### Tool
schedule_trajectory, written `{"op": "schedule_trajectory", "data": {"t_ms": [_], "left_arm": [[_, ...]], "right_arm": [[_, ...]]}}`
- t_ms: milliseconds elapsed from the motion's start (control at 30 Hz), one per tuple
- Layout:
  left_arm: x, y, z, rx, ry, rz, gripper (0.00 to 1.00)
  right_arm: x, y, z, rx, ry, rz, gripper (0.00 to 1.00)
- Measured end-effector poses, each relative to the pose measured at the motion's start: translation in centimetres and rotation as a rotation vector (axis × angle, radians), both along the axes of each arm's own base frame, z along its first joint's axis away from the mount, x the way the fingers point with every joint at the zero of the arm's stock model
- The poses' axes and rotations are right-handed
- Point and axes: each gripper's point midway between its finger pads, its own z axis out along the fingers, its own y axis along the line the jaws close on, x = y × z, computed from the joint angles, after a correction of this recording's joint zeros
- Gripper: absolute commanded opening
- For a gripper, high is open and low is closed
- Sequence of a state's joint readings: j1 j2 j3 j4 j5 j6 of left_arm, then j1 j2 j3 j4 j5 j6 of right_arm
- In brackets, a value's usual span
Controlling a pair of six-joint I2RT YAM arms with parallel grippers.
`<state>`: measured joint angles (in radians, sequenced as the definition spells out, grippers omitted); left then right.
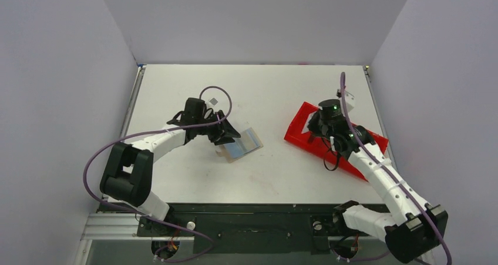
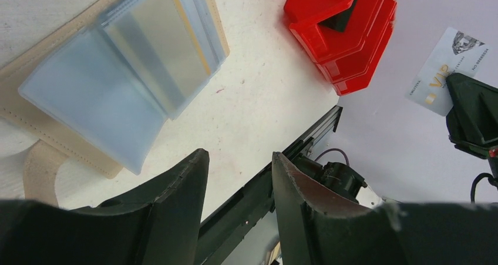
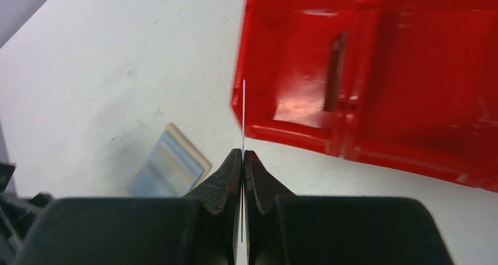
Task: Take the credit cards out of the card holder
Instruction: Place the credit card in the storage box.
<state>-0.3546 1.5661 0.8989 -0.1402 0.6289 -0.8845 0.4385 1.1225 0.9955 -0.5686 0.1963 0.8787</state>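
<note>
the white table [image 1: 282, 171] carries a red tray [image 1: 298, 134] on its right side, set at a slant. a thin dark thing stands in one tray compartment; i cannot tell what it is.

the right gripper [image 3: 242, 156] hangs above the tray's far-left corner. its fingers are pressed together on a card [image 2: 443, 71], a pale one with gold "vip" lettering. the pads pinch the card's lower part, and the rest sticks out past the fingertips. in the right wrist view the card shows edge-on as a thin white line running from between the tips toward the tray's left wall. it is in the air, clear of the tray and the table.

the holder [image 2: 117, 71] lies flat on the table well left of the tray. it is spread open, with tan stitched edges, a tan strap at one side and clear bluish sleeves fanned on top. whether any sleeve has a card inside i cannot tell.

the left gripper [image 2: 238, 177] hangs at the holder's edge farthest from the tray. its fingers [image 2: 176, 206] stand apart with only bare table between them. the holder lies just past the fingertips and off to one side, not between them, and i cannot tell whether a tip touches it.
</note>
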Motion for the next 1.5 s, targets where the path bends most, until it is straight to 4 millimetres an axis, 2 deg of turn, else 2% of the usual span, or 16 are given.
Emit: {"op": "schedule_trajectory", "data": {"t_ms": [67, 200, 300, 433, 800, 1067, 1300, 1500], "left_arm": [[0.0, 0.0, -0.1, 0.003, 0.002, -0.003, 0.42], [-0.2, 0.0, -0.4, 0.008, 0.011, -0.007, 0.42], [-0.4, -0.2, -0.6, 0.009, 0.016, -0.014, 0.41], [-0.6, -0.5, -0.7, 0.011, 0.017, -0.024, 0.42], [-0.8, -0.6, -0.8, 0.017, 0.006, -0.038, 0.41], [-0.7, -0.6, -0.8, 0.02, 0.001, -0.04, 0.41], [-0.7, -0.5, -0.8, 0.022, -0.001, -0.04, 0.41], [-0.8, -0.6, -0.8, 0.022, -0.002, -0.042, 0.41]], "right_arm": [[-0.7, -3.2, 0.0, -0.036, 0.006, -0.101, 0.0], [-2.4, -8.6, -1.8, -0.114, 0.081, -0.272, 0.0], [-3.1, -11.5, -3.3, -0.176, 0.15, -0.362, 0.0], [-3.2, -13.8, -5.3, -0.268, 0.239, -0.413, 0.0], [-1.7, -14.9, -10.5, -0.431, 0.423, -0.378, 0.0], [0.8, -15.0, -11.3, -0.462, 0.418, -0.377, 0.0], [1.7, -14.3, -12.4, -0.476, 0.425, -0.36, 0.15], [2.2, -13.5, -12.2, -0.472, 0.404, -0.342, 0.27]]}}
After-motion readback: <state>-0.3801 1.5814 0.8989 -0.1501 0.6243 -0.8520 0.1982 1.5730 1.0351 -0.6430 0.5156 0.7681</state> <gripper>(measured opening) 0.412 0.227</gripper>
